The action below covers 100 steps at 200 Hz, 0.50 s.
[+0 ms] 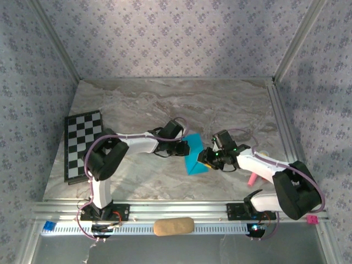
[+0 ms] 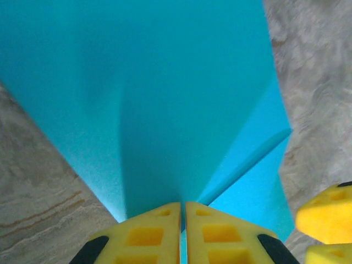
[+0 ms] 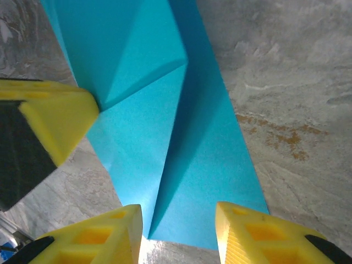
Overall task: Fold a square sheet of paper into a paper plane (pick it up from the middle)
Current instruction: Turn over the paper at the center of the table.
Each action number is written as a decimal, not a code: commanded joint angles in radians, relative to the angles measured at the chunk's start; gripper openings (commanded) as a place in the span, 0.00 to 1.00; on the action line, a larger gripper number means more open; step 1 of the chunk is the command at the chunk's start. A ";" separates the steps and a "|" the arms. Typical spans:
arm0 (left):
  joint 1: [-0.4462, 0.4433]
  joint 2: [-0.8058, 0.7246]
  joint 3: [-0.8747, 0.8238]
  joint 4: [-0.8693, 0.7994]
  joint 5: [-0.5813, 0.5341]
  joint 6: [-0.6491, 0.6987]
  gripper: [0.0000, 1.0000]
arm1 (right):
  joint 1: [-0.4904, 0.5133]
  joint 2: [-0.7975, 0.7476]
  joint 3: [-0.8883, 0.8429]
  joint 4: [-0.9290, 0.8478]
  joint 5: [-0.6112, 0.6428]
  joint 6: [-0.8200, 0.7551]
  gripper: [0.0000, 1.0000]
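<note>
The square sheet of paper (image 1: 193, 155) is turquoise-blue, creased into a pointed shape, and sits at mid-table between the two arms. My left gripper (image 1: 184, 147) pinches its edge. In the left wrist view its yellow fingertips (image 2: 159, 220) meet on the paper (image 2: 165, 82), and the left gripper (image 2: 183, 208) is shut on a raised fold. My right gripper (image 1: 204, 158) is at the paper's right side. In the right wrist view it (image 3: 179, 223) stands open. Its fingers (image 3: 110, 234) straddle the near end of the paper (image 3: 209, 165) and its centre crease without touching it. The left gripper's finger (image 3: 55, 121) holds the far flap.
A black-and-white checkered board (image 1: 83, 146) lies at the table's left. A pink stick (image 1: 251, 179) lies beside the right arm. A tan oblong block (image 1: 174, 226) rests on the front rail. Wallpapered walls close the back and sides.
</note>
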 commanded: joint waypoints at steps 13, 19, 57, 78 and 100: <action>-0.015 0.031 0.019 -0.040 0.014 0.024 0.12 | 0.011 0.035 -0.001 -0.048 0.041 0.026 0.42; -0.017 0.033 0.020 -0.042 0.010 0.024 0.12 | 0.012 0.037 -0.002 -0.050 0.044 0.026 0.42; -0.017 0.036 0.024 -0.052 -0.003 0.027 0.12 | 0.017 0.027 -0.002 -0.100 0.069 0.005 0.44; -0.018 0.035 0.025 -0.054 -0.007 0.027 0.12 | 0.020 0.022 -0.001 -0.104 0.056 -0.002 0.45; -0.019 0.035 0.026 -0.055 -0.007 0.027 0.12 | 0.022 0.025 -0.001 -0.117 0.060 -0.008 0.45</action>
